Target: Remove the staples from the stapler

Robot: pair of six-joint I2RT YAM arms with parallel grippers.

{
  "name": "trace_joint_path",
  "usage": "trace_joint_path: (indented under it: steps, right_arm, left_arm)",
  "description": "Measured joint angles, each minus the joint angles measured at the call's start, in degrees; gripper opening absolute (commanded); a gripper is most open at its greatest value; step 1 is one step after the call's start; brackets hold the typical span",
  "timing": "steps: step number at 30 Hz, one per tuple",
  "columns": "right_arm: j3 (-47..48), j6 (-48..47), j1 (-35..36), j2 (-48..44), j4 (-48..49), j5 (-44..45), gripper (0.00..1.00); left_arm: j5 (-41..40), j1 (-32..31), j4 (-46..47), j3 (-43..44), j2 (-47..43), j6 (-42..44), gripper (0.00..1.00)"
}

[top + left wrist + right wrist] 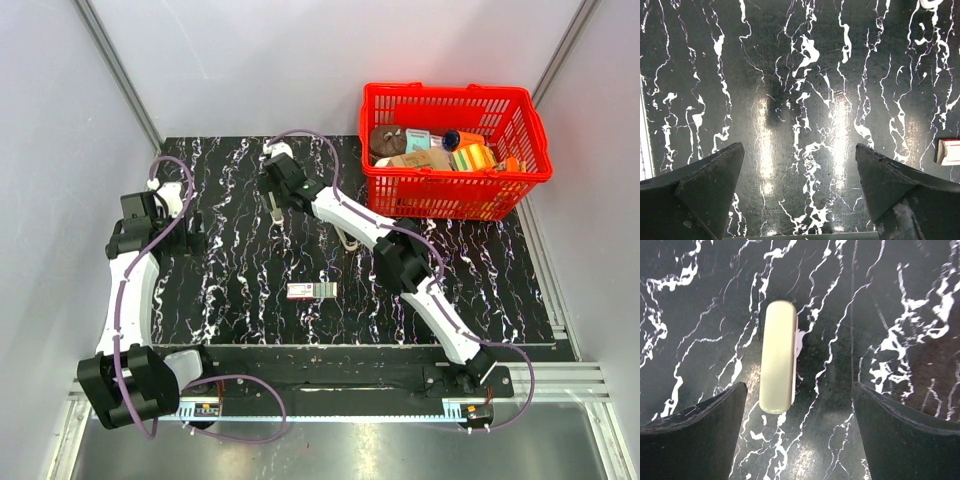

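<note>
Hanging over the stapler point(778, 357) with right claw point(799, 390) spread wide; long axis crosswise to the closing line, left of centre. Left claw point(799, 147) open too, farther off.

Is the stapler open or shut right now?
Shut, it seems: the stapler lies flat on the table, its pale top arm covering the body, no staple channel exposed. Right gripper open above it.

Top view is bright, evenly lit from above and sharp, with only faint soft shadows on the surface point(240, 290). Left wrist view is dimmer, with two vertical glare streaks on the glossy surface. Right wrist view: stapler point(778, 357) top is washed out pale and slightly soft, with faint glare just below the stapler.
</note>
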Motion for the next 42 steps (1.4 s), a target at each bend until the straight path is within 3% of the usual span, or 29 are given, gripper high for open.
trace_joint_path:
  steps: [12, 23, 29, 33, 36, 42]
  right_arm:
    - [1.20, 1.51, 0.90, 1.92, -0.37, -4.85, 0.80]
    - [3.65, 1.51, 2.45, 4.44, -0.61, -3.63, 0.58]
    - [3.65, 1.46, 2.47, 4.68, -0.68, -2.69, 0.53]
    - [3.65, 1.46, 2.47, 4.72, -0.68, -2.43, 0.45]
    - [3.65, 1.55, 2.47, 4.85, -0.66, -2.38, 0.45]
    - [3.65, 2.19, 2.47, 5.40, -0.68, -2.38, 0.54]
  left_arm:
    - [-1.51, 0.37, 2.82, -3.93, 0.07, 1.66, 0.99]
    - [-1.99, 0.37, 3.76, -5.77, -0.72, 2.60, 0.99]
    - [-2.03, 0.37, 4.22, -5.84, -1.38, 2.82, 0.99]
    - [-2.19, 0.37, 4.87, -6.82, -2.43, 3.04, 0.99]
    - [-2.27, 0.37, 4.90, -7.52, -3.23, 3.26, 0.99]
    - [-2.40, 0.37, 4.79, -7.67, -4.50, 3.89, 0.99]
